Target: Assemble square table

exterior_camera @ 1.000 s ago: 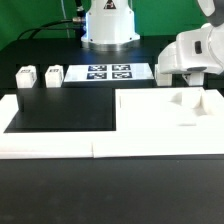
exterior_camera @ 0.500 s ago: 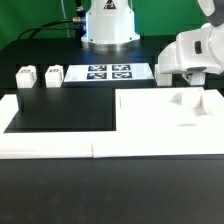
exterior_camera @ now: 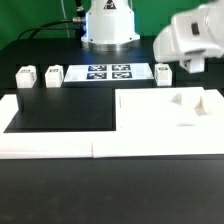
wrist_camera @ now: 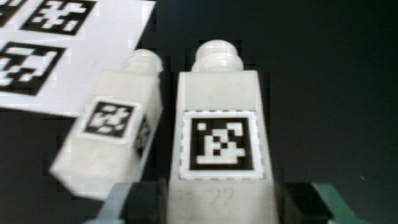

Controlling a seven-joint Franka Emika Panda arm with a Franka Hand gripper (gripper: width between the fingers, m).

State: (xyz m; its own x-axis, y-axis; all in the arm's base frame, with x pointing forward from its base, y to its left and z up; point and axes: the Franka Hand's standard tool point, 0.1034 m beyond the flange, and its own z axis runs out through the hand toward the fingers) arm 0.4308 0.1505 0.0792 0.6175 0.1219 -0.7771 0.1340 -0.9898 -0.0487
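In the wrist view a white table leg (wrist_camera: 219, 130) with a black-and-white tag lies between the jaws of my gripper (wrist_camera: 219, 203), and the dark pads press on both of its sides. A second leg (wrist_camera: 111, 125) lies close beside it. In the exterior view my gripper (exterior_camera: 190, 66) hangs at the far right behind the square tabletop (exterior_camera: 165, 128), and the held leg shows just under the gripper. One leg (exterior_camera: 163, 72) lies flat just past the marker board's right end. Two more legs (exterior_camera: 25, 76) (exterior_camera: 54, 74) lie flat at the far left.
The marker board (exterior_camera: 107, 72) (wrist_camera: 45, 40) lies flat at the back centre, in front of the robot base (exterior_camera: 108, 25). A long low white border wall (exterior_camera: 50, 142) runs along the front and up the left side, next to the tabletop.
The arm has risen, uncovering the leg beside the marker board. The tabletop and the two legs at the left have stayed put.
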